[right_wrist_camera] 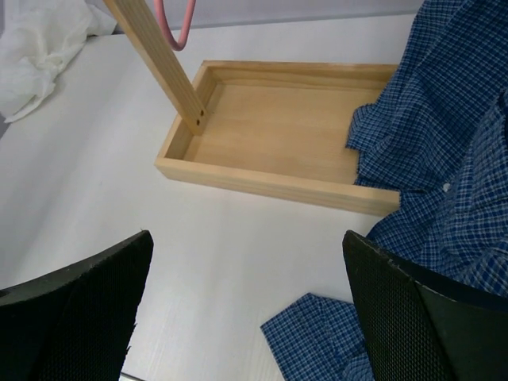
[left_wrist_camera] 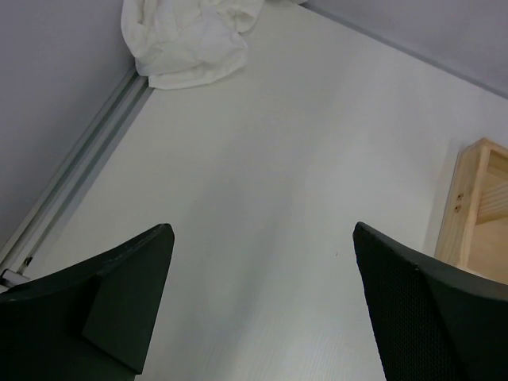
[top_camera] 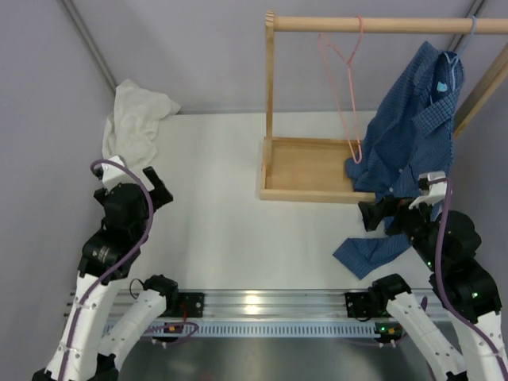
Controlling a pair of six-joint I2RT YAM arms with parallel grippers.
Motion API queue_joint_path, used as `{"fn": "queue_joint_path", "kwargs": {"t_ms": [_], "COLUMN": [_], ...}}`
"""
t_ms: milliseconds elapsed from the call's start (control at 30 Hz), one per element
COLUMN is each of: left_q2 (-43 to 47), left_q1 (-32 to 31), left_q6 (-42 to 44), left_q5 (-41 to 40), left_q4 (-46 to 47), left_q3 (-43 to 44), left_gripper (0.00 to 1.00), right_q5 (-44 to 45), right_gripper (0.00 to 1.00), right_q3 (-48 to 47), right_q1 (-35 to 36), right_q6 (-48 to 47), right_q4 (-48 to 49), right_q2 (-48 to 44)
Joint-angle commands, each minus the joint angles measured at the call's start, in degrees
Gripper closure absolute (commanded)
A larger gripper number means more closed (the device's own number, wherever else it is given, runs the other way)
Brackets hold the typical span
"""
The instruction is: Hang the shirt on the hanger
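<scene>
Seemingly bunched shirt [left_wrist_camera: 186, 40] beyond left claw [left_wrist_camera: 262, 232]

We see the shirt [top_camera: 135, 119] heaped in the far-left corner of the desk [top_camera: 230, 230]; at far right stands the rack [top_camera: 270, 87], the hanger [top_camera: 349, 95] on its rail, the other shirt [top_camera: 413, 135] hung right of it, trailing onto the desk

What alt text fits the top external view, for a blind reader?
A crumpled white shirt lies far left on the table; an empty pink hanger hangs on a wooden rack beside a blue checked shirt. The left gripper and right gripper are open.
</scene>
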State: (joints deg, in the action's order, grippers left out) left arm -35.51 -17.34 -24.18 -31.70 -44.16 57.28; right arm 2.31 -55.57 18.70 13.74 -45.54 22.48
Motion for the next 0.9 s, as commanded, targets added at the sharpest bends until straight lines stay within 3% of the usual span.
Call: {"fn": "queue_joint_path", "kwargs": {"t_ms": [0, 167, 200, 267, 367, 533, 667, 733, 800, 867], "left_q2": [-6.91, -23.35, -26.34, -34.51, -47.52, -67.38, -86.08, -90.16, -94.20, -95.97], "left_q1": [-0.15, 4.32, 10.25, 18.61, 23.12, 28.94, 30.44, 31.14, 31.49, 31.41], "left_q6": [-4.28, -10.17, -10.70, -11.14, -12.12, -12.82, -7.73, -8.59, -9.47, -9.22], "left_q5": [-4.76, -3.99, 3.33, 9.18, 1.74, 4.44, 4.46, 3.06, 3.84, 3.23], "left_q4": [-0.31, 2.06, 2.50, 5.04, 5.49, 6.28, 4.09, 2.42, 1.98, 2.15], "left_q3": [3.80, 9.24, 10.82, 14.77, 23.97, 38.76, 52.65, 56.71, 58.55, 60.05], "left_gripper": [0.02, 0.02, 0.02, 0.02, 0.02, 0.02, 0.02, 0.02, 0.06, 0.26], "right_q5": [-4.39, -15.91, -17.15, -19.96, -25.23, -31.66, -32.89, -32.45, -31.58, -30.96], "right_gripper": [0.01, 0.00, 0.00, 0.00, 0.01, 0.00, 0.00, 0.00, 0.01, 0.01], "right_q3": [3.35, 9.24, 9.86, 11.53, 14.60, 18.91, 20.33, 20.50, 20.94, 21.73], "right_q1": [-0.59, -0.59, -0.51, -0.51, -0.59, -0.59, -0.59, -0.59, -0.59, -0.59], "right_q6": [2.61, 7.00, 7.53, 9.81, 12.54, 16.67, 15.80, 15.01, 14.30, 13.95], "right_q4": [4.75, 12.04, 12.84, 15.20, 18.37, 24.70, 24.80, 23.84, 23.48, 23.22], "right_q2": [-1.64, -2.44, -2.27, -1.56, -1.47, -2.53, -3.32, -3.49, -3.76, -3.76]}}
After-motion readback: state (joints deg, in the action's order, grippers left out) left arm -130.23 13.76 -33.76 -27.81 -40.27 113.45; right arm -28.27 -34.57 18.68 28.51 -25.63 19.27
